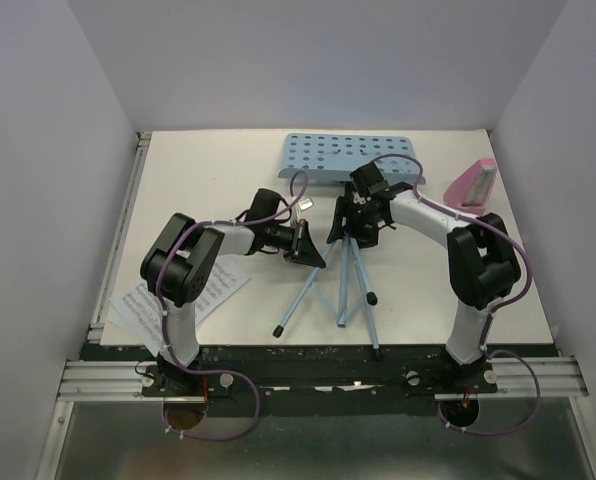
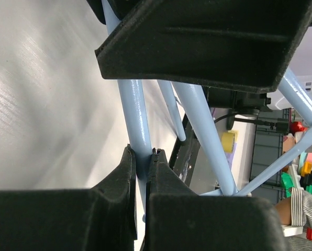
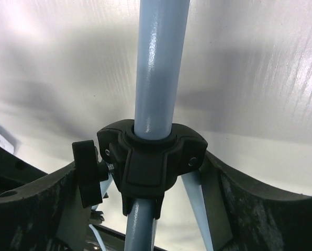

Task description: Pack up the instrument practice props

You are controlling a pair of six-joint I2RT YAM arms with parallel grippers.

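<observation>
At far left, white printed sheet-music pages (image 1: 221,290) lie flat on the white table (image 1: 228,180), overlapping too much to count. The left pincer (image 2: 142,159) is clamped on one thin leg (image 2: 136,115) of the single light-blue metal music stand (image 1: 348,158), probably to steady or fold it. The right pincer (image 1: 356,222) stands apart, straddling the black plastic collar (image 3: 145,162) on the centre tube, seemingly to grip there. One small pink wedge-shaped metronome (image 1: 473,182) sits far right, untouched.
</observation>
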